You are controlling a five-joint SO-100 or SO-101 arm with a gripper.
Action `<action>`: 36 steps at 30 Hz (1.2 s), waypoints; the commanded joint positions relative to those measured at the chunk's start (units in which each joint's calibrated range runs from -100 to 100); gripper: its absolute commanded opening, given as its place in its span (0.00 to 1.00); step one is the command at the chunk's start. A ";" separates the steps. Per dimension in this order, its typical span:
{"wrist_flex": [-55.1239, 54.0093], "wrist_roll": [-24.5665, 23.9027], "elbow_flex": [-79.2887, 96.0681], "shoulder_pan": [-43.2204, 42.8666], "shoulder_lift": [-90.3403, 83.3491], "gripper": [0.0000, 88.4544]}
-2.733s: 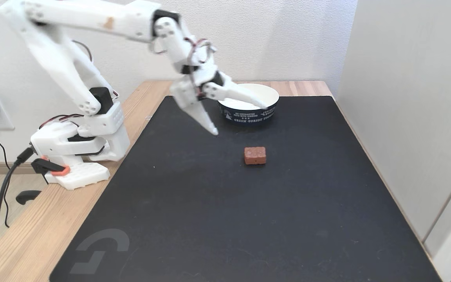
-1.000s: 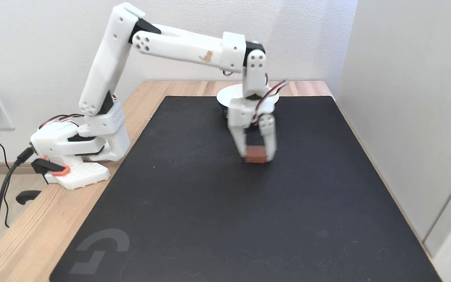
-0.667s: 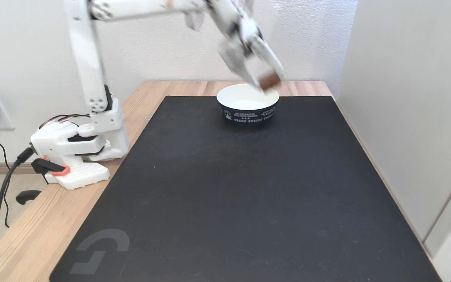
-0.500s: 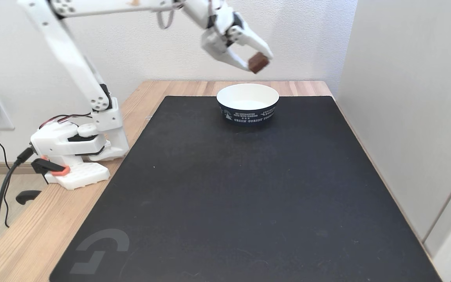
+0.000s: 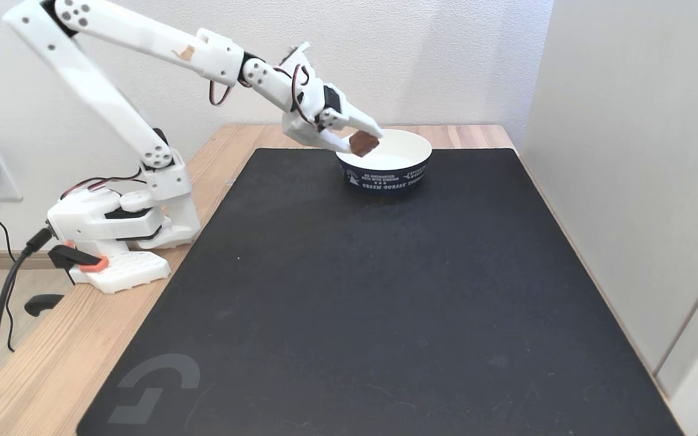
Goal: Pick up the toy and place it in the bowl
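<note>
Risk of a miss is judged low: pincer [image 5: 363, 141] is clamped on the toy [image 5: 363, 144], which hangs at its tips directly over the near-left rim of the bowl [image 5: 406, 171], so letting go here could bounce the toy off the rim onto the black mat [image 5: 385, 303]. Bowl interior lies just beyond the pincer with nothing obstructing; wall [image 5: 446, 60] stands well behind.

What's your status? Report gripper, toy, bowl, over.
Gripper shut on toy, at bowl's left rim in the fixed view. Toy not released. Nothing in the way.
</note>
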 commanded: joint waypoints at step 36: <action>22.36 16.07 42.91 31.45 -76.43 0.03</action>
